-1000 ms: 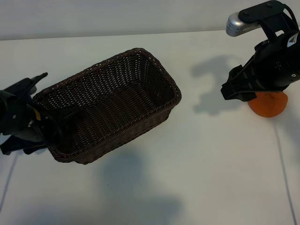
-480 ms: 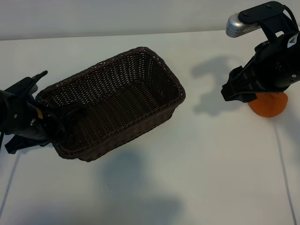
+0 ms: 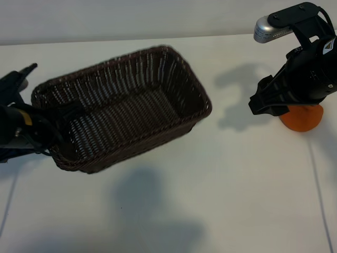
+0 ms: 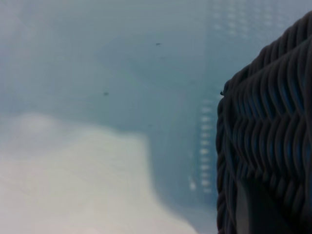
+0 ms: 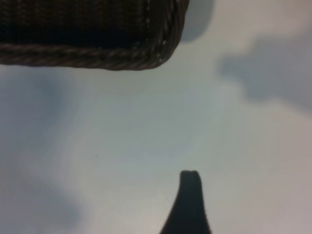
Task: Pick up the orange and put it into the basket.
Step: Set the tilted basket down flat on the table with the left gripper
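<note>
The dark brown wicker basket [image 3: 198, 90] hangs tilted above the white table, raised at its left end. My left gripper [image 3: 57, 125] is shut on that short left wall; the left wrist view shows the weave [image 4: 273, 122] filling one side, close up. The orange [image 3: 303, 120] rests on the table at the far right, half hidden behind my right arm. My right gripper [image 3: 266, 103] hovers just above and left of the orange, open, holding nothing. In the right wrist view a single dark finger [image 5: 190, 192] shows over bare table, with the basket's corner [image 5: 161, 51] farther off.
The white table [image 3: 226, 179] carries a shadow in front of the basket. A silver camera housing [image 3: 268, 27] sits on top of the right arm. The table's back edge meets a pale wall.
My left gripper has closed on the basket's left wall and lifted it, so the basket has tilted and swung slightly to the right. The right arm and the orange have stayed put.
</note>
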`<action>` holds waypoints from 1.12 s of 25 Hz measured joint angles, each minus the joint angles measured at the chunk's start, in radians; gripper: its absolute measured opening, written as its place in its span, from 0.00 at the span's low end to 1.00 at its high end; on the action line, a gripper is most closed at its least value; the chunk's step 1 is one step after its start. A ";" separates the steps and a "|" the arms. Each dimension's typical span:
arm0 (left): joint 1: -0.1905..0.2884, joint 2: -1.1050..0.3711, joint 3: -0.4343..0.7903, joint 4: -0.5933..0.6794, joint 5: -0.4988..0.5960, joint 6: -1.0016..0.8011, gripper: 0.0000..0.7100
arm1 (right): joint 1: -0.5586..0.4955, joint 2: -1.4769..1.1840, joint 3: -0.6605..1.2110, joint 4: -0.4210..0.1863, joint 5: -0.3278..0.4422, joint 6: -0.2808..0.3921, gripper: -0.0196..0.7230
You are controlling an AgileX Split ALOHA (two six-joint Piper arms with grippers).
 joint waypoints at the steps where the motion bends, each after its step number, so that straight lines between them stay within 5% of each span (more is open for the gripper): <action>1: 0.006 -0.021 0.000 -0.026 0.000 0.028 0.22 | 0.000 0.000 0.000 0.000 0.000 0.000 0.81; 9: 0.083 -0.095 -0.030 -0.287 0.046 0.382 0.22 | 0.000 0.000 0.000 0.000 0.004 0.000 0.81; 19: 0.094 0.170 -0.373 -0.358 0.223 0.642 0.22 | 0.000 0.000 0.000 0.000 0.020 0.000 0.81; 28: -0.036 0.419 -0.560 -0.404 0.197 0.689 0.22 | 0.000 0.000 0.000 0.000 0.027 0.000 0.81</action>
